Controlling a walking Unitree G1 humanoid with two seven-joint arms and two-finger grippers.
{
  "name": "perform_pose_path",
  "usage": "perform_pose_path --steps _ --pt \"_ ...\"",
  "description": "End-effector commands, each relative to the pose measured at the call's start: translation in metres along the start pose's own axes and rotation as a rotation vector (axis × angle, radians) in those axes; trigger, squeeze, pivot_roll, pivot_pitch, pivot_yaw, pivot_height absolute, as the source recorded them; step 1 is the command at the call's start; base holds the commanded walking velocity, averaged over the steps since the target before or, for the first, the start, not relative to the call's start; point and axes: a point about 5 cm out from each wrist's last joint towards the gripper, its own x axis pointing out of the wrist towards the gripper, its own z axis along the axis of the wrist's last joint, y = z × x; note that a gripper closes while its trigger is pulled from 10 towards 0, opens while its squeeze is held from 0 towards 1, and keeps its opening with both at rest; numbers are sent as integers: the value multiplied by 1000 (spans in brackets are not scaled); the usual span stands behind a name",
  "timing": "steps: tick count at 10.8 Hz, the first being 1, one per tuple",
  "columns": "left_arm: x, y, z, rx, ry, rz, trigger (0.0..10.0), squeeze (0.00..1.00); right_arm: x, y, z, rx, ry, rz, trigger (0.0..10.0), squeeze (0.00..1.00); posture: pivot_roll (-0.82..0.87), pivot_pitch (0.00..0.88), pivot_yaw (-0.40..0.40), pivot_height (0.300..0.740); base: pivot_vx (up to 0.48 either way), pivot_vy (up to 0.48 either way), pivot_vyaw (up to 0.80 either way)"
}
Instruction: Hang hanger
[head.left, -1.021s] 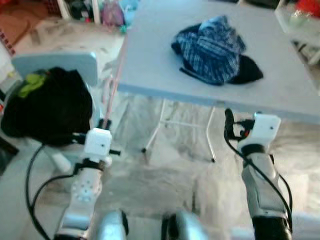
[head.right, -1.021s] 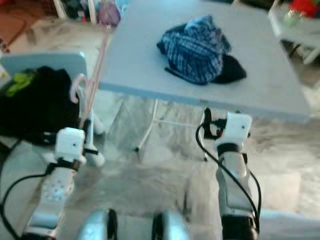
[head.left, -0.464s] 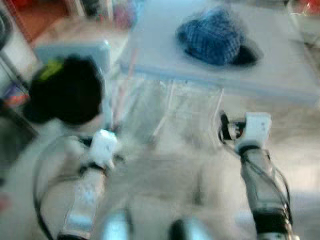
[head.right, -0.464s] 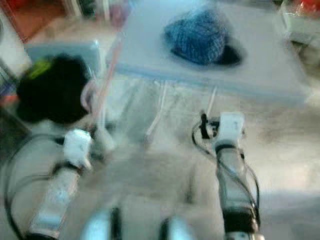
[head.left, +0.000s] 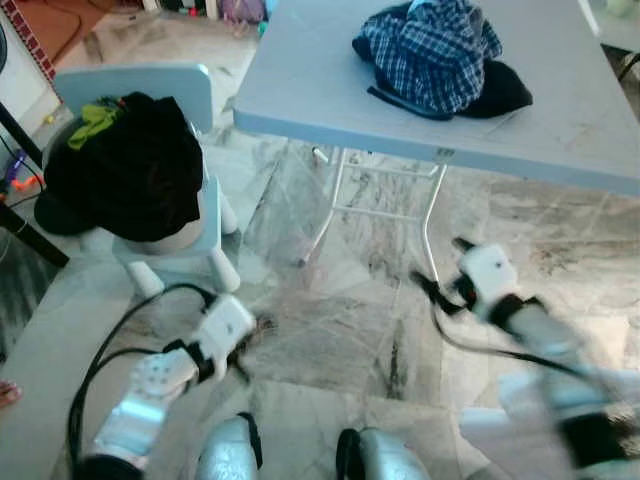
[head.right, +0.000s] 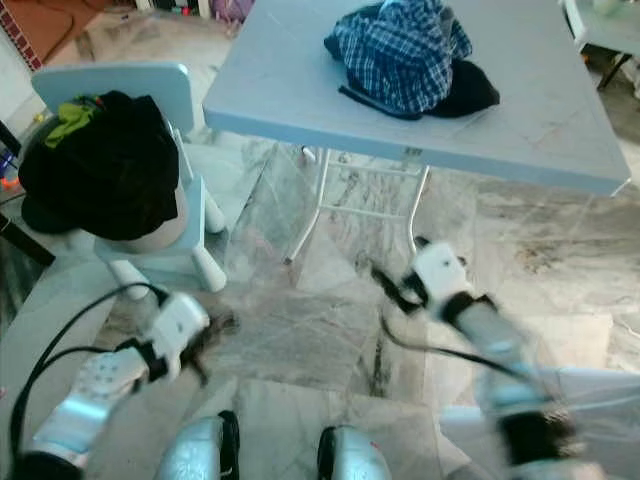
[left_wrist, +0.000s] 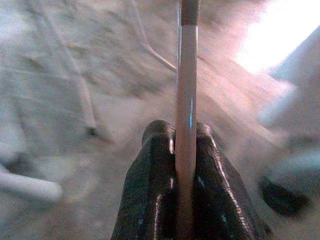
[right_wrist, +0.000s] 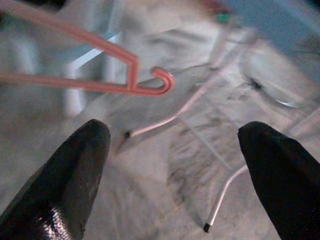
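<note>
My hanger is a salmon pink, and its bar reads pale pink between my black left fingers. My right fingers are glossy black too. The table is a light grey-blue, with a blue-and-white plaid shirt at its near edge, lying over something black. The chair is pale blue, loaded with black clothes and one lime-green bit. The floor is grey-veined marble.
</note>
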Motion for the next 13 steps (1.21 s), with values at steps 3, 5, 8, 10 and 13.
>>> perform_pose_path --steps 3,5,8,10,13 --pt "-8 -25 -20 -16 121 -306 10000 0 -19 3 -10 -160 147 431 10000 0 -8 142 -48 740 0 0 0" --pt "-8 -26 -18 -5 119 -357 10000 0 -19 12 -4 -126 136 626 10000 0 -3 142 -49 740 0 0 0" --pt "-2 -29 -14 31 120 -432 10000 0 -9 36 -7 -173 173 829 10000 0 -2 135 -40 740 0 0 0" --pt "3 -34 -13 47 119 -473 10000 0 1 47 -4 -210 161 905 0 0 -1 132 -37 740 0 0 0" --pt "5 -38 -12 56 115 -482 10000 0 7 53 -6 -263 177 945 0 0 2 131 -37 740 0 0 0"
